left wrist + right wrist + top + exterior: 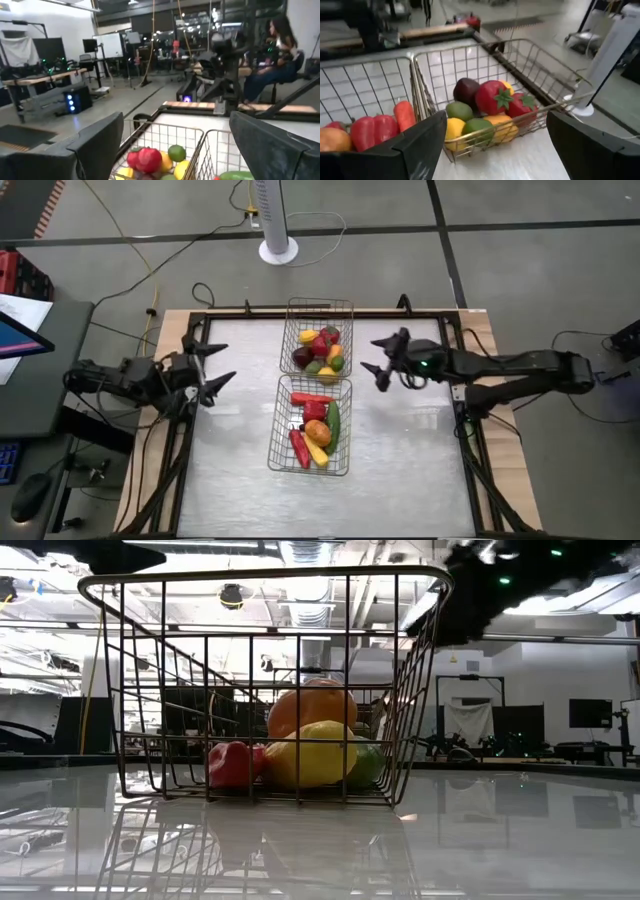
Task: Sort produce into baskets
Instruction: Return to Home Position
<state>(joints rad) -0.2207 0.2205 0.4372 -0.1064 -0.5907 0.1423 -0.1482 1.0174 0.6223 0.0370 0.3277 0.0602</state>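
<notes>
Overhead picture of a pale bench [400, 470] with two wire-mesh baskets set end to end down its middle, where either arm can probably reach them. Nearest the viewer, at 6 o'clock from the bench centre, the near basket [308, 471] holds red peppers [298, 445], an orange [316, 432], a yellow fruit [318, 453] and a green cucumber [333, 422], heaped together. The level camera looks through its grid side and shows the orange resting on the yellow fruit, with a red pepper touching one side and a green piece the other.

Further back, the left gripper [228, 363] hovers at 9 o'clock and the right gripper [368, 357] at 3 o'clock, each apart from the baskets. Both have their fingers spread wide with nothing between them, which fits arms that have nothing left to carry. Standing off to the sides also leaves the baskets unobstructed.

At 12 o'clock, touching the near basket's far end, the far basket [320, 302] holds the rounder pieces: red tomatoes [492, 97], a dark plum [466, 91], green limes [459, 110] and yellow lemons [454, 127], piled against one another. Every piece of produce in view lies inside one basket or the other, so the sorting looks finished.

Beyond the bench, still at 12 o'clock, a white fan stand [277, 225] rests on the floor. The left wrist camera shows a person [280, 55] seated in the room behind
</notes>
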